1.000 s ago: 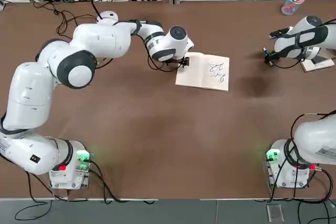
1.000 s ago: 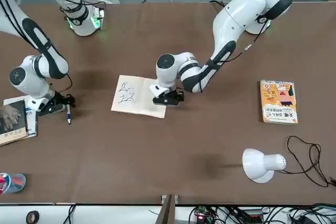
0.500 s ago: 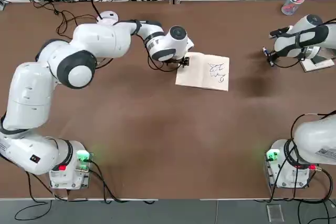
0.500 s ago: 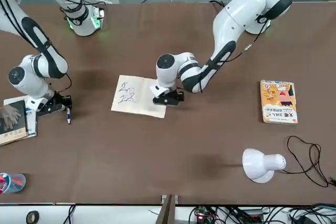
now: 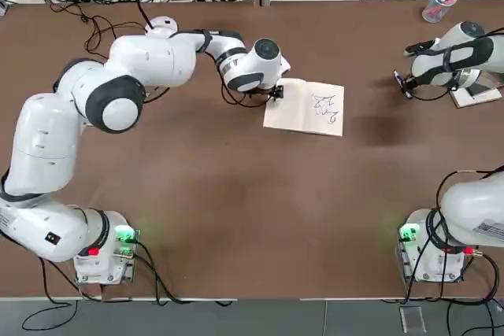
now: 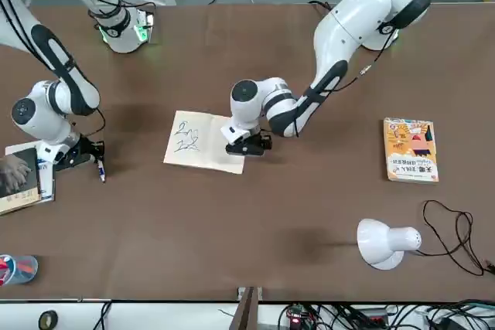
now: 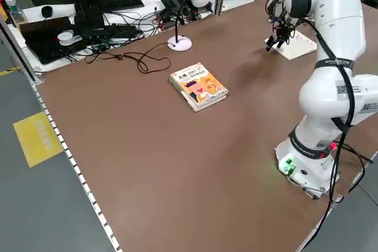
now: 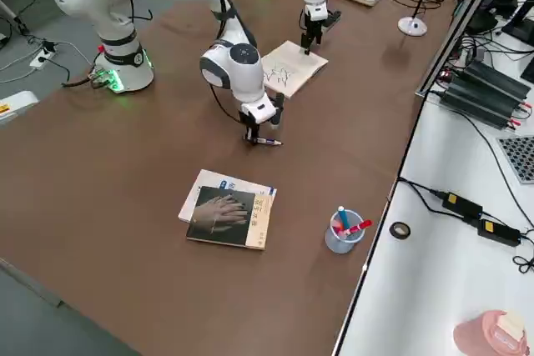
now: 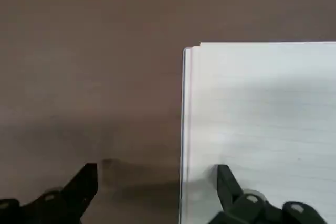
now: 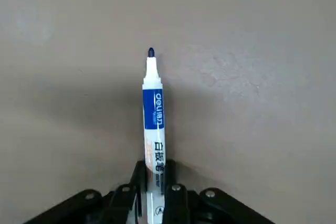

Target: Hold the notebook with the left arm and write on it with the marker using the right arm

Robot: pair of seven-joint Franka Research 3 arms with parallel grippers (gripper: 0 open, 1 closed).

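Now, the left black tool [image 9: 157, 177] stands wide at the edge of the cream-white open notebook [image 5: 305, 107], one finger over the page, presumably to steady it; whether it presses, I cannot tell. The notebook lies towards the far edge of the brown desk [image 5: 236, 234], dark scribbles on its right page. Nearer the desk's far right corner, the right black tool [image 10: 155, 163] grips the slim white-and-blue marker [image 10: 154, 108], bare nib outward, apparently ready for more writing.
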